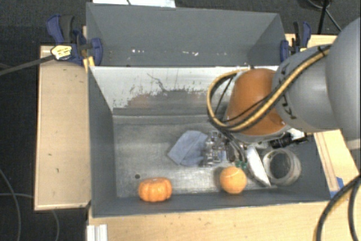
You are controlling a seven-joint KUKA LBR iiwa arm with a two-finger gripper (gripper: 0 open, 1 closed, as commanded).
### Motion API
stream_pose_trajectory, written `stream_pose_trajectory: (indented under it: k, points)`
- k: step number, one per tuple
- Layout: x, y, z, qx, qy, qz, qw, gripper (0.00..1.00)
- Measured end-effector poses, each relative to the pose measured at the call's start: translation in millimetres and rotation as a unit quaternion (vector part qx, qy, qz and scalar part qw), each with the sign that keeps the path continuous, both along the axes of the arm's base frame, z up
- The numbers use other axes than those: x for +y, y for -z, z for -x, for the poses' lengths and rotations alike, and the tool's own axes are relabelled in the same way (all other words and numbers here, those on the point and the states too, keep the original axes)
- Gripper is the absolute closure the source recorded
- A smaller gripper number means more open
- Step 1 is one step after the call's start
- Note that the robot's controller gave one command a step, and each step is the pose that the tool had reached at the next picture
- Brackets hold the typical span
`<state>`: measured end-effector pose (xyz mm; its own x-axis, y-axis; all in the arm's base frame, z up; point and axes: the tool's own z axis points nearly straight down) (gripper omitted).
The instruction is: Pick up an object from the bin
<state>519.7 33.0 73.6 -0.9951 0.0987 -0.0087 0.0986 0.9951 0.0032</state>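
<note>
I'm watching the arm (333,87) reaching in from the right, its big grey body leaning over the bin's (101,138) right half. The orange cover (254,101) at the wrist is hanging above the floor, with black and yellow cables (217,104) looping off its left side. The gripper (217,150) is pointing down near the middle of the floor, low in the bin. I cannot tell whether it is apart or together, as the metal parts there are blurring into one another.

It is sitting right at the right edge of a blue-grey cloth (185,147), a soft crumpled piece lying flat on the floor, and I'm not seeing clearly whether they are touching. Just below the gripper, toward the front wall, a smooth round orange ball (232,180) is resting. Well to its left along the front wall a small orange pumpkin (154,189), ribbed and squat, is lying. Under the arm at the right, a grey roll of tape (282,166) is lying flat, with a white piece (258,167) just beside it. The bin's grey metal is looking scuffed on the back slope.
</note>
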Motion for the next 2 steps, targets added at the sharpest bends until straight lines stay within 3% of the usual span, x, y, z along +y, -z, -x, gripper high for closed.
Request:
stream_pose_trajectory:
  k: [1,2]
  points:
    - [-0.3,2.0,1.7,0.0025,0.000,0.000,1.0000,0.00]
    - [0.0,0.2,0.4,0.0005,0.002,0.000,1.0000,1.00]
